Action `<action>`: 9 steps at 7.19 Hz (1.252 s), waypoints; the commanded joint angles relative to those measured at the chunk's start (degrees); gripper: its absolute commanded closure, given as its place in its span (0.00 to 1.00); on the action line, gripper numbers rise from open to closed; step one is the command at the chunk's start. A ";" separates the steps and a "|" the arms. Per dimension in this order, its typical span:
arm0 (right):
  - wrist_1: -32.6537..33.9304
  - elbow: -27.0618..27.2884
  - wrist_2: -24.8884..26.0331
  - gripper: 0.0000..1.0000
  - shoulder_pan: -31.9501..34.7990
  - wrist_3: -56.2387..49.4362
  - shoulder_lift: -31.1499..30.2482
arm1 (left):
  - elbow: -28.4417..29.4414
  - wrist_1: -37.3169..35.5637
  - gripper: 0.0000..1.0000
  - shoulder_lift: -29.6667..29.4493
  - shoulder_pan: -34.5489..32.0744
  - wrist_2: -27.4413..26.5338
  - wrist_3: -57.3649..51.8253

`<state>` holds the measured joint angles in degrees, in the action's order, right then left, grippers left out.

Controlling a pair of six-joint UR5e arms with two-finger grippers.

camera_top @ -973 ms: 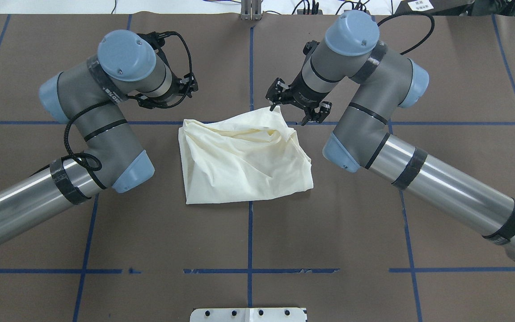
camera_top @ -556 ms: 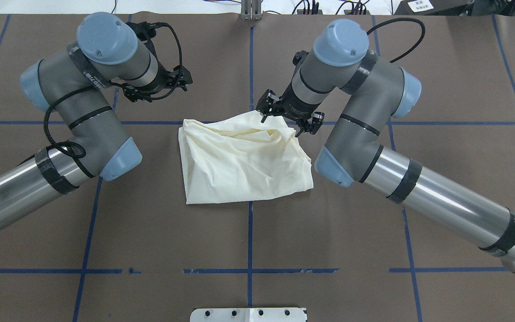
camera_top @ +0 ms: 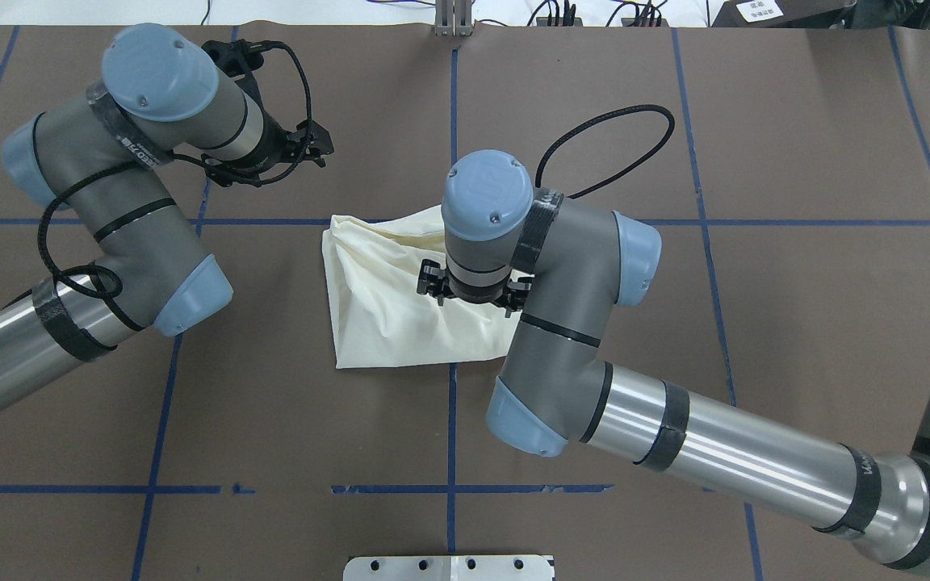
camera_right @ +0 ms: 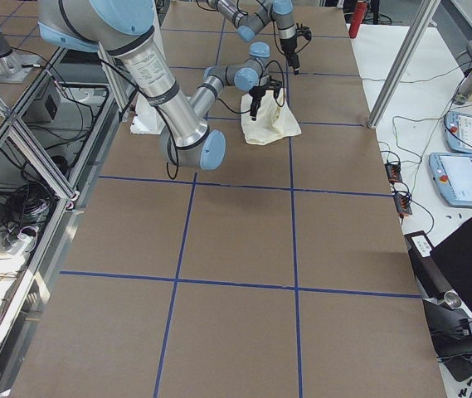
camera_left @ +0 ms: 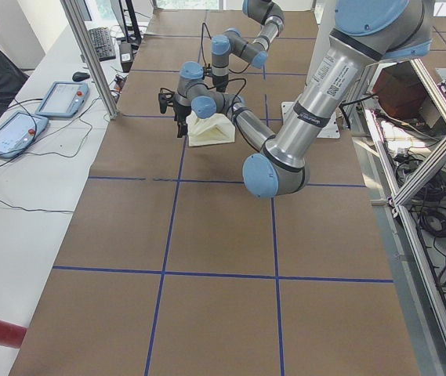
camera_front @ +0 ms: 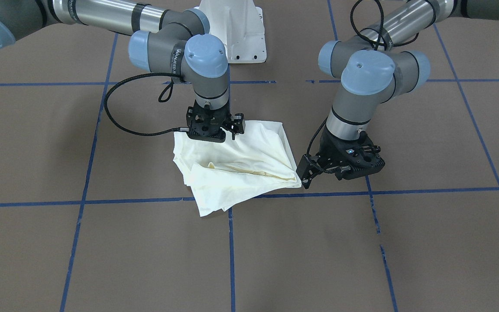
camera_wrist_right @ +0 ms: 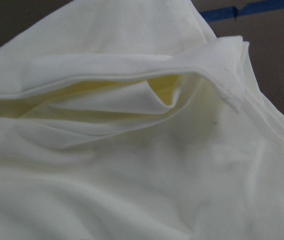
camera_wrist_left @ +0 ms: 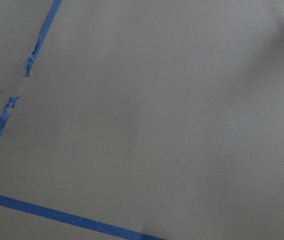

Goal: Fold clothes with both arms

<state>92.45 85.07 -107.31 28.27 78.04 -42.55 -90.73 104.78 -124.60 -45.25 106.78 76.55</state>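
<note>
Cream-white T-shirt [camera_top: 376, 298] lies bunched in a rough folded square mid-table [camera_top: 796, 121], over the crossing of the blue tape lines [camera_top: 450, 420]. Only plain cream shows, no print visible. Loose layered folds run across the top, and one open pocket of cloth shows yellowish inside in the right wrist view. The edge nearer the robot looks flat and straight.

Versus 0.6 s ago: the right arm [camera_top: 578, 266] has swung in from the shirt's far edge and now stands over its right half, wrist pointing straight down, hiding that part from overhead. The left arm [camera_top: 134, 186] has pulled further out toward its own side. The shirt's visible left part looks unchanged.

Right gripper [camera_front: 212, 134]: fingers spread wide, a little wider than before, pointed down at the cloth and gripping nothing. Tips are a little above the fabric, not touching.

Left gripper [camera_top: 321, 147]: fingers apart, empty, off the cloth over bare table near the shirt's far corner on that side. Its wrist view shows only table and tape.
</note>
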 commanded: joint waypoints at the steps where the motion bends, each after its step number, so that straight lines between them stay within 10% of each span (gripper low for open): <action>1: 1.24 -7.60 3.32 0.00 -0.85 -5.42 4.04 | -0.85 -0.02 0.01 0.68 -0.01 0.01 0.18; 9: -6.74 -22.11 3.16 0.00 8.63 -17.63 8.62 | -1.99 -0.19 0.01 0.94 0.16 0.01 1.94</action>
<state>88.17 66.66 -104.02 34.88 62.34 -35.06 -92.63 104.59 -123.63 -45.13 106.79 78.14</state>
